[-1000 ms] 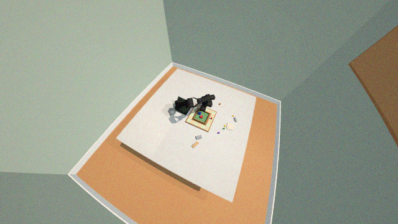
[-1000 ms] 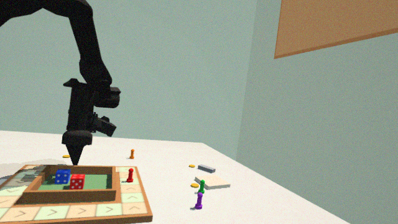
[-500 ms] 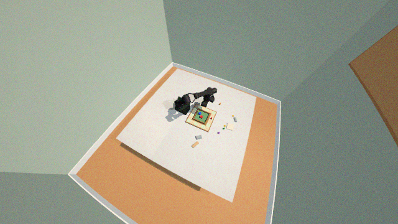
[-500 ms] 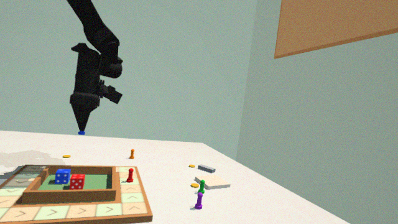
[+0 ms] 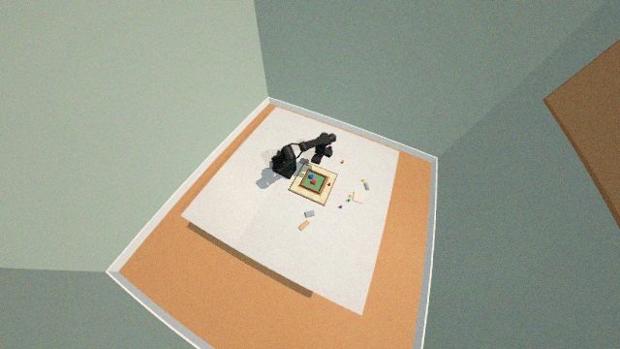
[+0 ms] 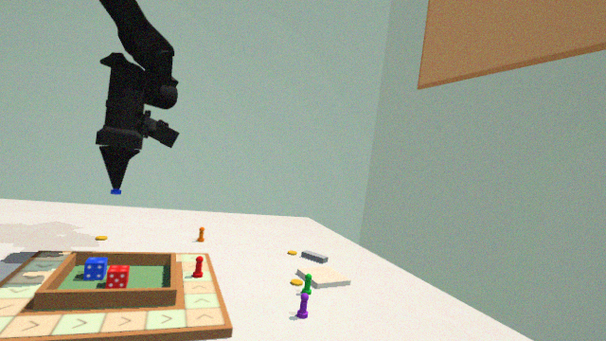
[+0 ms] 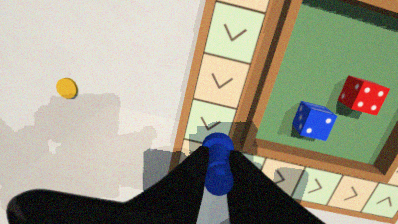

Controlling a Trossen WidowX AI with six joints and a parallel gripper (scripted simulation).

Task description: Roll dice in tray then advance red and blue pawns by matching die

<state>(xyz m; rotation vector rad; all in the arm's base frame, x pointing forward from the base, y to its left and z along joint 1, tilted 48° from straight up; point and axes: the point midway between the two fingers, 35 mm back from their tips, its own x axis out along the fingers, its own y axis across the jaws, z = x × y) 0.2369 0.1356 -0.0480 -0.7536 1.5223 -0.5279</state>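
Gripper (image 5: 317, 160) (image 6: 115, 188) (image 7: 218, 156) hovering, fingers nearly closed, pinching blue pawn (image 6: 115, 191) (image 7: 219, 182). Fingers hiding most of pawn in exterior view; top view too small for it. Wrist view: blue die (image 5: 311, 176) (image 6: 96, 269) (image 7: 315, 121), red die (image 5: 313, 182) (image 6: 117, 277) (image 7: 363, 95) lying in tray (image 6: 109, 297) (image 7: 310, 155) toward two o'clock, showing two and four pips upward; yellow disc (image 6: 101, 238) (image 7: 66, 88) lying toward ten. Exterior view: red pawn (image 5: 328, 184) (image 6: 199, 267) standing at tray's three o'clock; frame cutting off board's (image 6: 208, 327) left side.

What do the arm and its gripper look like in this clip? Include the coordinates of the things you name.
The arm (image 5: 310, 145) (image 6: 144, 40) is matte black with chunky, angular links, with a pale patch visible from above. Its gripper (image 5: 323, 157) (image 6: 116, 188) (image 7: 218, 156) is also black, its fingers tapering to narrow tips.
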